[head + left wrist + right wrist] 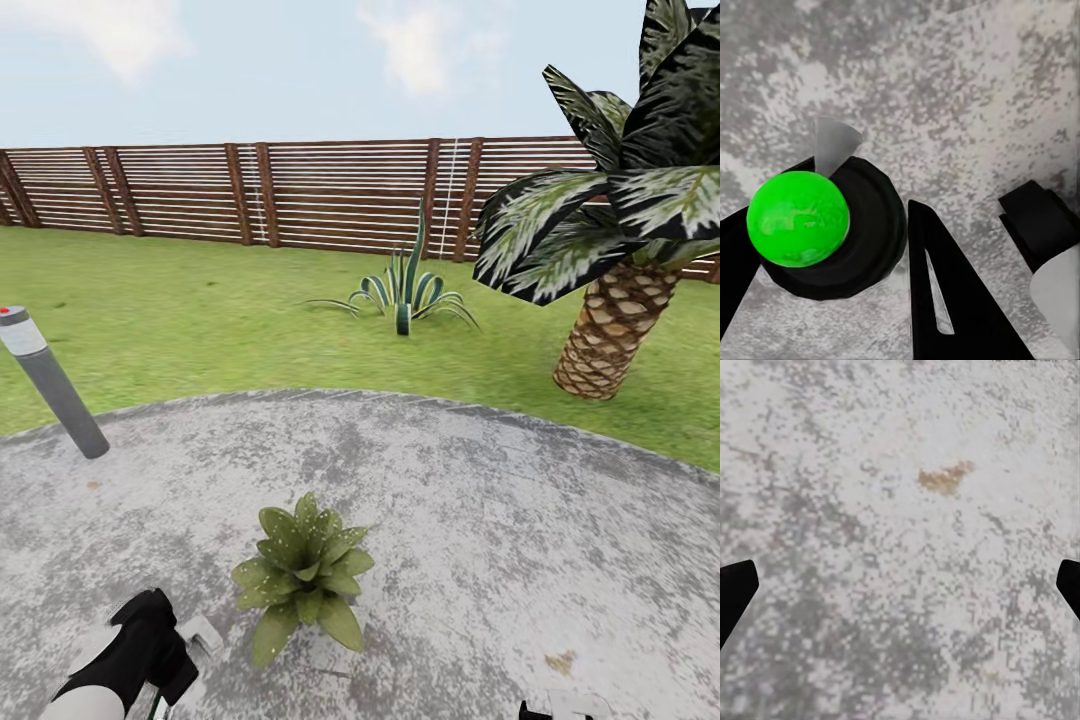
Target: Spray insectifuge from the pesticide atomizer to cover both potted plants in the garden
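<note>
In my left wrist camera the left gripper point(832, 247) is holding the pesticide atomizer point(832, 225) between its black wedge-shaped fingers point(945, 292), which are pressing against the round black body; a glossy bright green ball is sitting on top and a pale grey cone-shaped nozzle is poking out beside it. I am reading no label or writing on it. The right gripper point(900, 585) is hanging with its fingers spread wide, only the black tips showing at the edges, nothing between them but mottled grey patio point(900, 472) with one rusty-brown stain.

From the head camera, the left arm is sitting low at my left, just beside one potted plant point(303, 575), a low rosette of pointed, speckled green leaves standing on the patio. Farther out, a grey post with a small red dot on top is leaning at the patio's edge, a striped spiky plant point(405, 292) is growing on the lawn, a scaly-trunked palm point(610, 340) is standing right, and a brown slatted fence point(300, 190) is closing the garden.
</note>
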Tool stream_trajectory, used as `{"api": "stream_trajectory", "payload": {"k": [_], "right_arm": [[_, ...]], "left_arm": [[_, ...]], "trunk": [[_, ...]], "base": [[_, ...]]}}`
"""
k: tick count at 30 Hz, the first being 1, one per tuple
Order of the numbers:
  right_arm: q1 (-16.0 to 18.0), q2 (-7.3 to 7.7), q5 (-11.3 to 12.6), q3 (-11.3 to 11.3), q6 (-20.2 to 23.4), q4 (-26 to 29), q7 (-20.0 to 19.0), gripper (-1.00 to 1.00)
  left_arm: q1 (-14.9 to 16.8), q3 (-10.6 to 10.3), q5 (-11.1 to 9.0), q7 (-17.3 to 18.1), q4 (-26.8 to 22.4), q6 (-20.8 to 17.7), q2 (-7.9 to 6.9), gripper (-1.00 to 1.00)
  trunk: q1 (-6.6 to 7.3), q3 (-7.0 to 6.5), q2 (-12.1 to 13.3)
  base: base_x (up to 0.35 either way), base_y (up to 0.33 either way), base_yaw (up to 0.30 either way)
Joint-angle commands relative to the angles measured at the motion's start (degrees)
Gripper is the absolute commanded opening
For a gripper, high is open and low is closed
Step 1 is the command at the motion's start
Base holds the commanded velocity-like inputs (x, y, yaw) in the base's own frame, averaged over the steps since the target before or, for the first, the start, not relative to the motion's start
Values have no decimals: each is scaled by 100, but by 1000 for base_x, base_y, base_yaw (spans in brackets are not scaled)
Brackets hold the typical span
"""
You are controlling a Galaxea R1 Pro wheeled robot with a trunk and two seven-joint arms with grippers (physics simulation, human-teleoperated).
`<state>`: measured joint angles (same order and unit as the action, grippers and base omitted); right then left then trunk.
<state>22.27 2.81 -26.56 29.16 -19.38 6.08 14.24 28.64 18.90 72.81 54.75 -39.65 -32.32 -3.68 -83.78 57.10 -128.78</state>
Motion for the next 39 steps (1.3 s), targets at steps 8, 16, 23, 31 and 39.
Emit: {"api": "stream_trajectory", "payload": {"k": [8, 16, 23, 31, 39], "right_arm": [[5, 9, -60, 39, -15, -8, 34, 100], [5, 9, -60, 41, -19, -2, 27, 100], [5, 54, -66, 38, -11, -2, 12, 100], [5, 58, -69, 25, -4, -2, 8, 100], [5, 53, -60, 28, -21, -2, 13, 100]], "left_arm": [[13, 25, 39, 46, -9, -19, 67, -100], [81, -25, 52, 28, -54, -45, 222, -100], [42, -43, 125, -3, -41, -99, 575, -100], [66, -39, 98, -32, -91, -280, 640, -100], [26, 34, 54, -29, -90, -273, 638, -100]], "trunk": [[1, 17, -2], [1, 24, -2], [1, 25, -2], [1, 25, -2], [1, 25, -2]], "base": [[0, 0, 188], [0, 0, 266], [75, 0, 82], [251, 0, 1], [12, 0, 112]]}}
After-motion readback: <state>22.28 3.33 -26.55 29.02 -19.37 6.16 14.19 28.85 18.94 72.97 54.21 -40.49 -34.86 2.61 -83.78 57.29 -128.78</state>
